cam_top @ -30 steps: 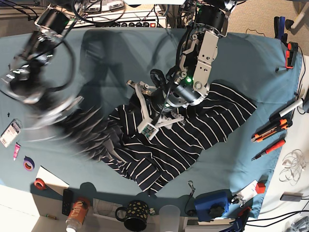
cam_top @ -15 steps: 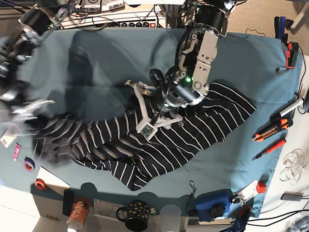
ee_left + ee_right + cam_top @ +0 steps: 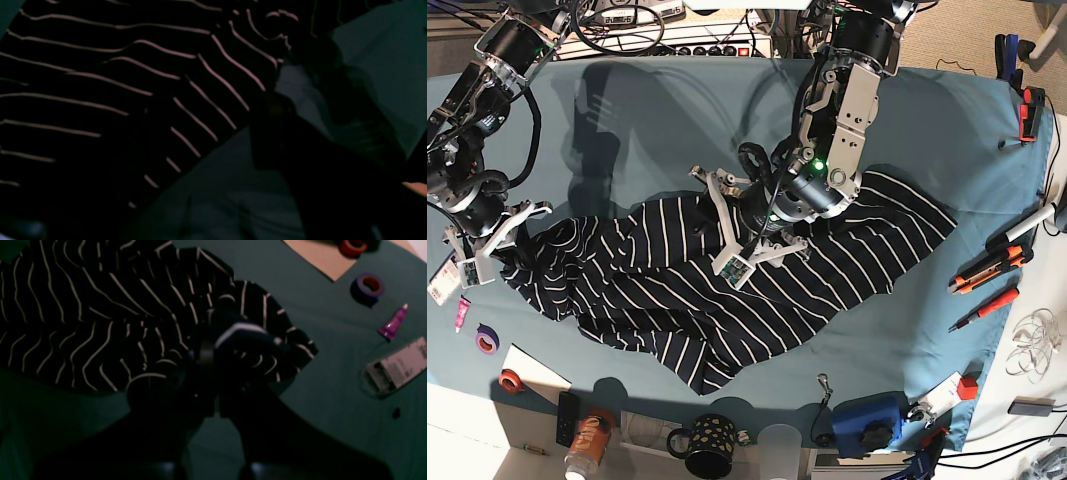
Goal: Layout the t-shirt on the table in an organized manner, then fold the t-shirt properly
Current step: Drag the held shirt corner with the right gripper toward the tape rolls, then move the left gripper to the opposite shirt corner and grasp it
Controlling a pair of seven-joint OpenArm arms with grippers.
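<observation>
Teal-blue cloth covers the table (image 3: pixel 947 130) from edge to edge, smooth apart from faint creases, and the t-shirt (image 3: pixel 677 300) lies stretched across its middle as a long, rumpled band of dark navy fabric with thin white stripes. One end of the t-shirt reaches toward the base view's right side; the other is drawn out to the left edge of the table.

At that left end the right gripper (image 3: pixel 489 243) has its jaws closed on a bunched fold of the t-shirt (the right wrist view shows the fabric wadded between the dark fingers). Over the middle of the t-shirt the left gripper (image 3: pixel 739 222) hangs with its white fingers (image 3: pixel 725 235) spread wide, holding nothing.

Around the t-shirt the table carries clutter: to its left a purple tape roll (image 3: pixel 487 339), a red tape roll (image 3: pixel 510 380) and a small pink tube (image 3: pixel 461 312); to its right an orange utility knife (image 3: pixel 989 268) and a red-handled screwdriver (image 3: pixel 984 309). At the table's near edge stand a black spotted mug (image 3: pixel 708 445) and a blue device (image 3: pixel 864 420). Beyond the far edge, cables and a power strip (image 3: pixel 697 47) run behind the arms.
</observation>
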